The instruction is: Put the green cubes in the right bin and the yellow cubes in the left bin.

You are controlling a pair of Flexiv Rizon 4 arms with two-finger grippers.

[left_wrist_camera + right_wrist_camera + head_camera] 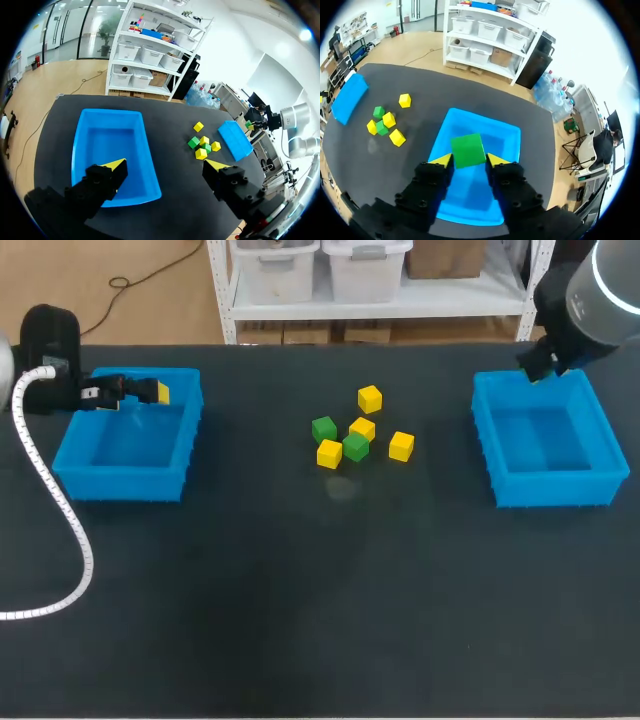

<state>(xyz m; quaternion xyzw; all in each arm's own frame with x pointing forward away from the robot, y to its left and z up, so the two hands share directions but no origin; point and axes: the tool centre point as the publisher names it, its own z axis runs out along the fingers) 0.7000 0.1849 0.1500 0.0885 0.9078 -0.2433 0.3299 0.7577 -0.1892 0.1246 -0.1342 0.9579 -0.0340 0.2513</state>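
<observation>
Now the right gripper (468, 161) is letting go of a green plastic cube (468, 150), hanging directly above the blue plastic right bin (510, 142), so the release line looks to be straight down. No long axis on a cube; its side faces are turned toward both fingers. The left gripper (166, 167), far to that bin's left, is spread wide, empty. 6 loose cubes (362, 428) lie well left of that bin.

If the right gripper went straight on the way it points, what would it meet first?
Probably the bare floor of the right bin: the right gripper, letting go of a green cube, points down into it.
</observation>
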